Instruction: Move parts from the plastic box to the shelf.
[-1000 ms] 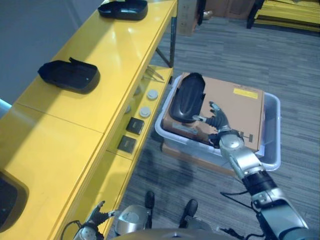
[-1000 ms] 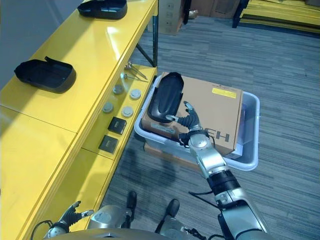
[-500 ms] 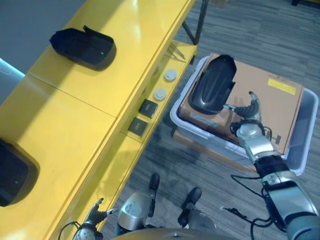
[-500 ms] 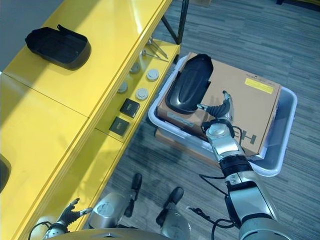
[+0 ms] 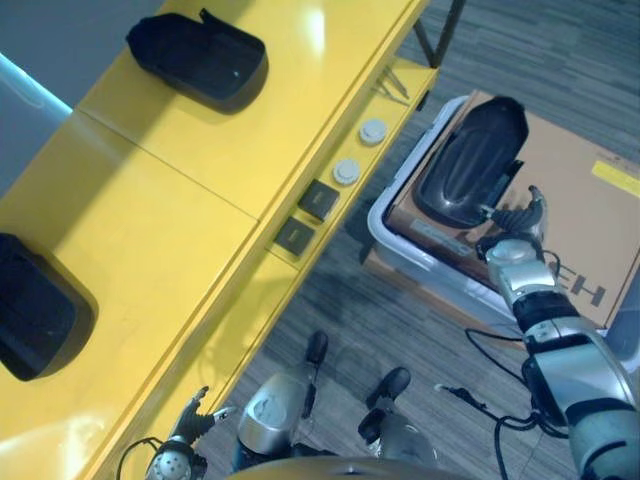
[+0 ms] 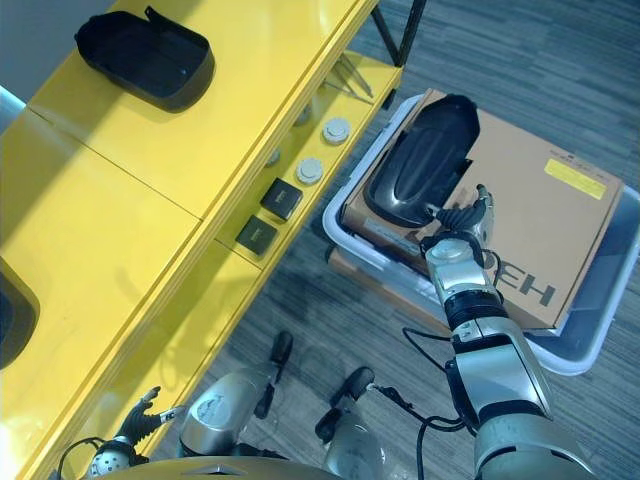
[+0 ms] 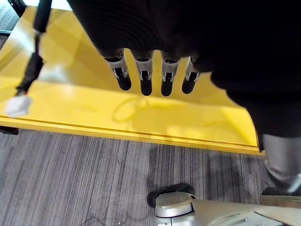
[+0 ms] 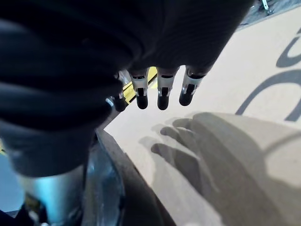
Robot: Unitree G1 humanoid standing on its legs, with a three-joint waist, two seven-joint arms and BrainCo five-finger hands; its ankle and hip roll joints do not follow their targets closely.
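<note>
Right hand over the carton, beside a black part in the box.

The right hand (image 5: 516,222) hovers with fingers straight and spread, holding nothing, just beside the part (image 5: 472,163) lying on the carton (image 5: 590,230) in the plastic box (image 5: 392,215). Two more parts (image 5: 197,55) (image 5: 35,308) sit on the shelf (image 5: 170,200) top. The left hand (image 5: 185,440) hangs low by the shelf's near edge, fingers relaxed and empty.

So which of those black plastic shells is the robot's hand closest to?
The one lying on the cardboard box in the plastic bin: that black part is right by the right hand. The other two black parts sit on the yellow shelf.
</note>
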